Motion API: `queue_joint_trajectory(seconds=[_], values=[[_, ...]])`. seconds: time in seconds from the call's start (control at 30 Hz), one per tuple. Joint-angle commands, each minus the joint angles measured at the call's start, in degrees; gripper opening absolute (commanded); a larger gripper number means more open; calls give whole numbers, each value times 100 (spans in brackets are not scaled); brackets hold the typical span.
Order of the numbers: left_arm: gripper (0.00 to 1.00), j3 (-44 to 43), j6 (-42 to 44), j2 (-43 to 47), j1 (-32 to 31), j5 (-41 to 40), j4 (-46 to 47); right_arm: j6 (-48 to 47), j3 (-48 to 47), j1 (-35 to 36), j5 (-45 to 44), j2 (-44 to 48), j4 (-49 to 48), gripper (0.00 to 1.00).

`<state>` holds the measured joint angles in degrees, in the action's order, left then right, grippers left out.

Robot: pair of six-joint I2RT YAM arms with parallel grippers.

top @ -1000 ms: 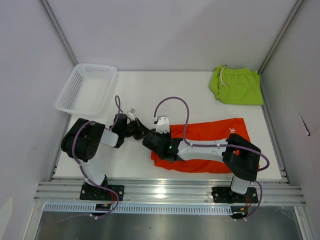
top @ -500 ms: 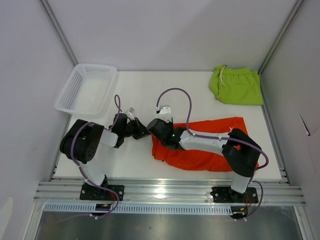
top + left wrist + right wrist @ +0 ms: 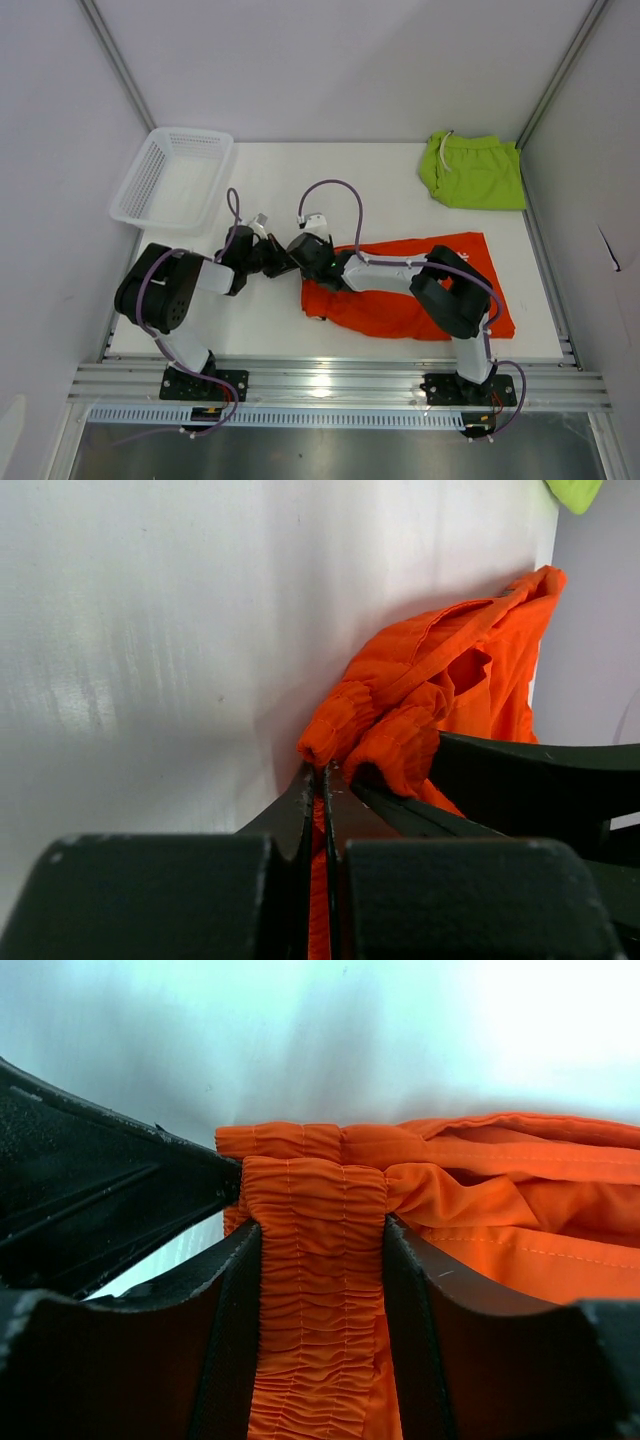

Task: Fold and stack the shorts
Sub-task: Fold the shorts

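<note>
I'm working the orange shorts [image 3: 420, 300], which lie spread across the near right part of the table [image 3: 300, 180], while the green shorts [image 3: 475, 172] sit folded in the far right corner, well apart. My right fingers [image 3: 230, 1300] are open around the gathered elastic waistband [image 3: 315, 1260] at the left end of the orange pair, with the bunched cloth filling the gap between them. My left fingers [image 3: 290, 825] are pressed fully together just beside that same bunched edge. A thin line of orange shows along their seam, but I cannot tell whether they pinch any cloth. I judge this to be the start of a fold, carrying the waist end over toward the leg end. To do it well I'd want a grip on both layers of the waistband, lift only enough to clear the table, then draw the edge across in a low, even arc so the cloth lays flat rather than rolling. The two arms are crowded, so I'd move the left one clear first. The main risk is the elastic slipping out mid-carry.
</note>
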<state>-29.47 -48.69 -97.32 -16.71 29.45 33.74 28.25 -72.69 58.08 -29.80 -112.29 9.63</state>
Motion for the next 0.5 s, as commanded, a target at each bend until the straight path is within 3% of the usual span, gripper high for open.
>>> queue_joint_trajectory(seconds=[0.0,0.27,0.37,0.47], values=[[0,-32,246,266,-34,-89,81,-153,-141,-104,325,-188,-356,49],[0,-6,237,310,-34,-1,98,-399,-9,-227,765,-223,-734,50],[9,-23,184,354,-17,52,28,-443,114,-227,835,-258,-857,50],[25,38,-18,372,71,324,246,-452,351,-227,941,-223,-1162,50]])
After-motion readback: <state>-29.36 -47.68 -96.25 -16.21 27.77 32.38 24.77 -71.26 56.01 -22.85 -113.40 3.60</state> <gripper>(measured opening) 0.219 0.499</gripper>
